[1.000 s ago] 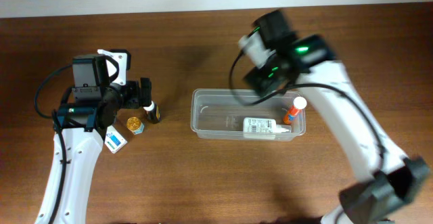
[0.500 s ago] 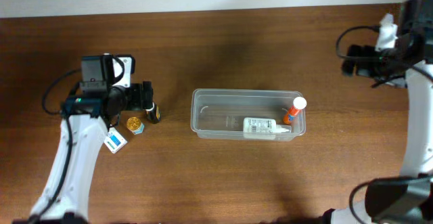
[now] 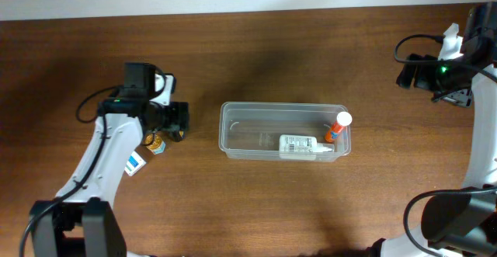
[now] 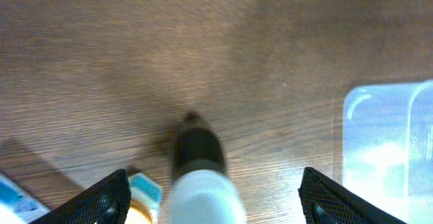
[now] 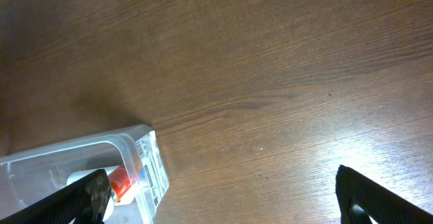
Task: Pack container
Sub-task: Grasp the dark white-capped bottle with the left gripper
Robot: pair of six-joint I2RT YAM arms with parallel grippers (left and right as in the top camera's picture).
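Note:
The clear container (image 3: 233, 133) sits mid-table and holds a white bottle (image 3: 299, 144) and an orange tube with a white cap (image 3: 337, 126). My left gripper (image 3: 177, 122) is left of the container, open wide. In the left wrist view a small dark bottle with a white cap (image 4: 199, 173) stands between the spread fingers (image 4: 101, 200), untouched, and the container's end (image 4: 385, 143) shows at the right. My right gripper (image 3: 410, 74) is open and empty at the far right edge. Its wrist view shows the container corner (image 5: 145, 160) and the orange tube (image 5: 122, 181).
A gold-lidded jar (image 3: 154, 143) and a blue-and-white box (image 3: 134, 162) lie just left of my left gripper. The jar (image 4: 145, 197) also shows beside the left finger. Bare wood lies between the container and the right gripper.
My right arm has swung away from above the container to the far right edge. My left gripper has shifted right, over the small bottle.

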